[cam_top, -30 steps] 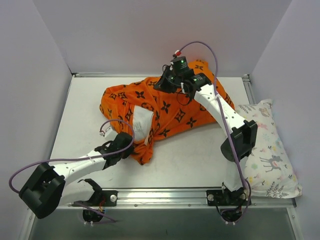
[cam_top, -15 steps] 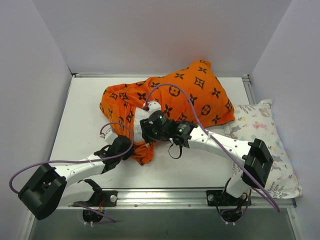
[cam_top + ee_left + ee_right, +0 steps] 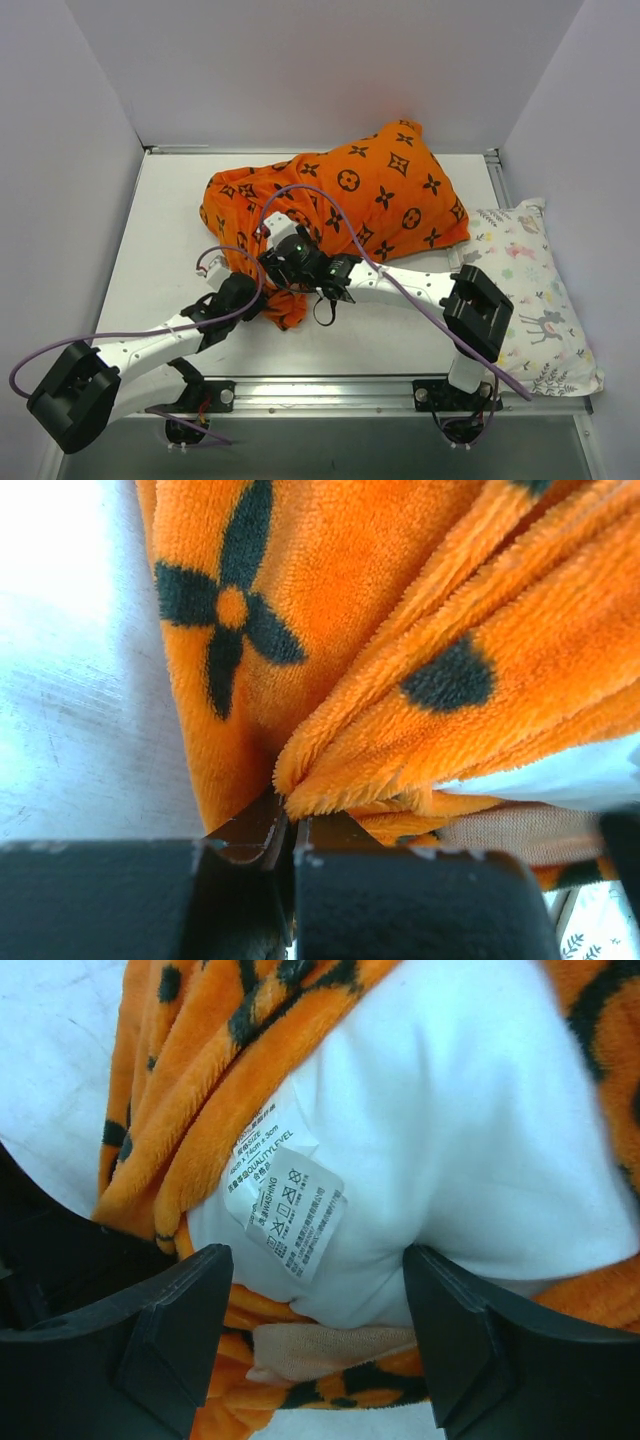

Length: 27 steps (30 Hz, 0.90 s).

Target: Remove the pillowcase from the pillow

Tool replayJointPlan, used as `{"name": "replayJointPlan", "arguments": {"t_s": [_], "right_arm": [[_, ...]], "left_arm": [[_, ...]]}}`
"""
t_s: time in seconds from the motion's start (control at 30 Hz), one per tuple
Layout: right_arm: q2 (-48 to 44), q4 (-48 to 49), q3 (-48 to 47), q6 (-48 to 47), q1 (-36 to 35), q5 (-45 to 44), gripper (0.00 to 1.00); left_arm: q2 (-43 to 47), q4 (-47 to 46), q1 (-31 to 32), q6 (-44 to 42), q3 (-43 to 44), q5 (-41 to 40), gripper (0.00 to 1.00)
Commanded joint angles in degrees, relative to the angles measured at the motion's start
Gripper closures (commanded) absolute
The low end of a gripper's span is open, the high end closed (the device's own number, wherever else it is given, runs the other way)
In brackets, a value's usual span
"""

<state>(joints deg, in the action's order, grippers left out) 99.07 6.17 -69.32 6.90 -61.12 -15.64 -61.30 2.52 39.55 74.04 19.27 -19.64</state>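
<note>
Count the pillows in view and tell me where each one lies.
2. The plain white pillow is inside the orange pillowcase in the middle of the table, showing at its opening; the animal-print pillow lies along the right edge.

The pillowcase [image 3: 380,195] hides all but one end of the pillow [image 3: 450,1130].

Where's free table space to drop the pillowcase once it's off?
Bare table left of the pillowcase, and the front strip between right arm and rail. Centre is crowded; printed pillow fills the right edge.
</note>
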Motion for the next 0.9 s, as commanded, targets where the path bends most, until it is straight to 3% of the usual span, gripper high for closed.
{"name": "replayJointPlan", "arguments": {"t_s": [0.0, 0.03, 0.17, 0.3, 0.57, 0.6, 0.67, 0.7, 0.8, 0.87], "right_arm": [[0.2, 4.5, 0.3, -5.7, -0.5, -3.4, 0.3], [0.0, 5.8, 1.1, -6.4, -0.5, -3.1, 0.2], [3.1, 5.3, 0.2, -11.5, -1.1, -2.6, 0.07], [7.5, 3.5, -2.6, -11.9, -0.9, -5.5, 0.06], [11.5, 7.1, -0.2, -8.4, 1.4, 0.1, 0.1], [12.1, 6.7, -0.8, -7.3, 1.7, 0.1, 0.13], [14.0, 4.4, -3.4, -6.9, 2.9, 0.3, 0.41], [14.3, 3.7, -4.1, -4.8, 3.2, 0.6, 0.63], [15.1, 0.6, -7.0, -3.4, 3.6, -0.5, 1.0], [14.8, -3.3, -9.2, -0.7, 4.7, -0.7, 1.0]], "left_arm": [[0.8, 6.7, 0.0, -2.3, -1.0, 0.7, 1.0], [0.9, 6.9, 0.0, -2.4, -0.8, 0.7, 1.0], [1.1, 7.4, -0.1, -2.7, -0.6, 0.7, 1.0], [2.1, 7.8, -0.1, -2.1, -1.2, 0.9, 1.0], [6.1, 9.4, -0.4, -1.4, -1.8, 0.7, 1.0], [6.3, 9.4, -0.4, -1.4, -1.8, 0.8, 1.0], [6.7, 9.6, -0.4, -1.4, -1.6, 0.9, 1.0], [6.7, 9.7, -0.4, -1.4, -1.5, 0.9, 1.0], [7.1, 9.9, -0.5, -1.5, -1.5, 1.0, 1.0], [7.1, 9.8, -0.4, -1.9, -1.2, 1.4, 1.0]]}}
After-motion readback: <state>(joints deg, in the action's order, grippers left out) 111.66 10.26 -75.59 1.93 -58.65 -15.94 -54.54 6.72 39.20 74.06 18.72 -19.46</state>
